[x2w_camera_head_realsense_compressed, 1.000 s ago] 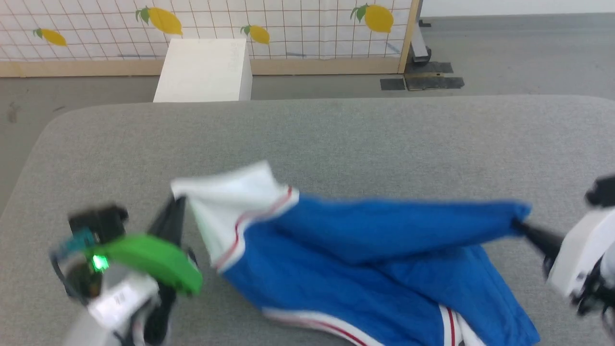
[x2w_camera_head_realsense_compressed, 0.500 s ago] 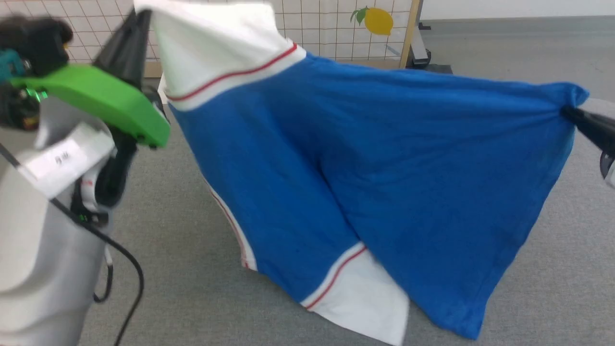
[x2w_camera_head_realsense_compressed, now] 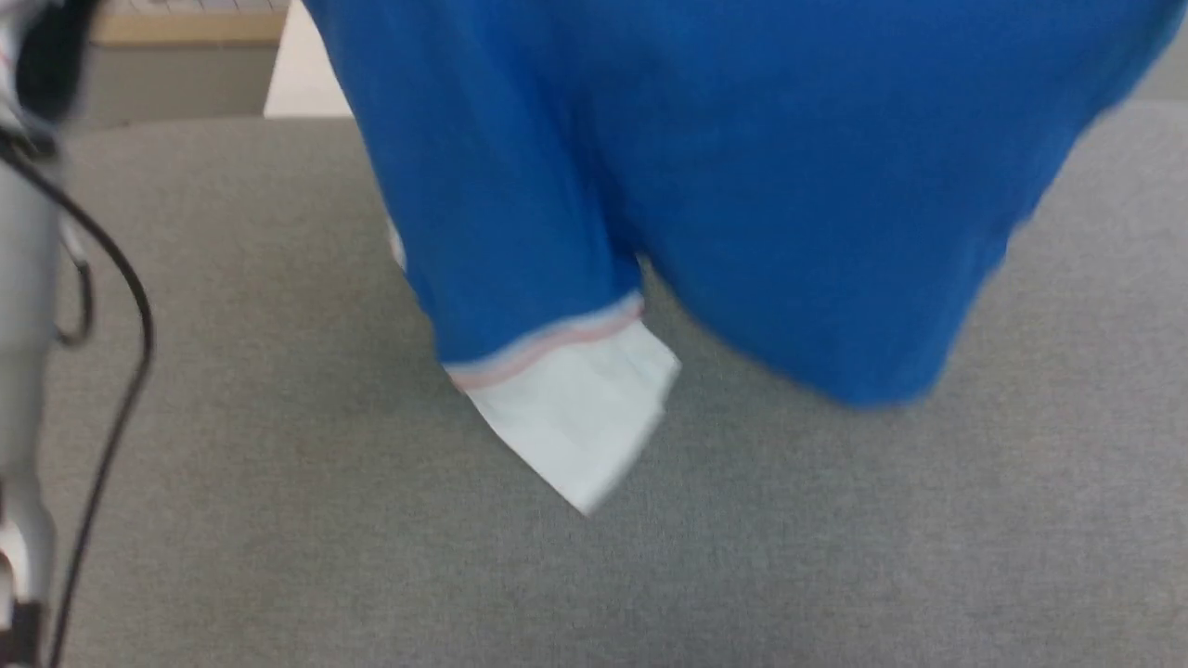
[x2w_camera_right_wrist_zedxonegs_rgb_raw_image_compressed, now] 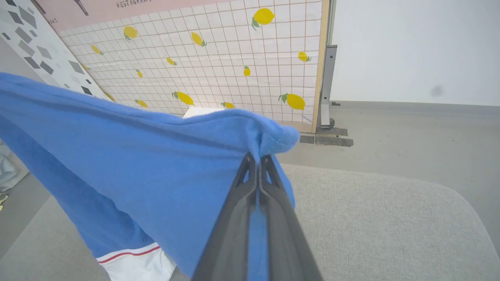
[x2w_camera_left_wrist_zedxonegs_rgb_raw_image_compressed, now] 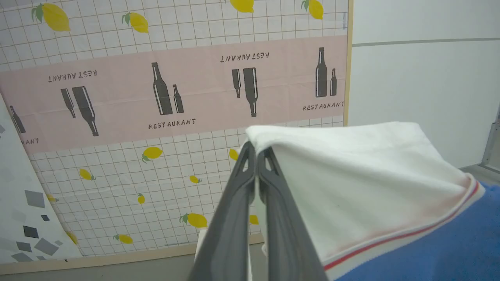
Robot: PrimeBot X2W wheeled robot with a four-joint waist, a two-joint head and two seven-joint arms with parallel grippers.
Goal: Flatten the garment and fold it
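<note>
My left claw (x2w_camera_left_wrist_zedxonegs_rgb_raw_image_compressed: 256,154) pinches the garment (x2w_camera_head_realsense_compressed: 742,186) by its white sleeve (x2w_camera_left_wrist_zedxonegs_rgb_raw_image_compressed: 351,175). My right claw (x2w_camera_right_wrist_zedxonegs_rgb_raw_image_compressed: 258,159) pinches a blue edge. The cloth hangs across the upper frame over the grey tabletop (x2w_camera_head_realsense_compressed: 278,520).

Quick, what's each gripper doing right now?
Left gripper: shut on the garment, pinching its white sleeve.
Right gripper: shut on the garment, pinching a blue edge.

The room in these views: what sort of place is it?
Probably a staged test room: a printed backdrop panel with lemons and bottles, a grey padded table, a bare white wall.
</note>
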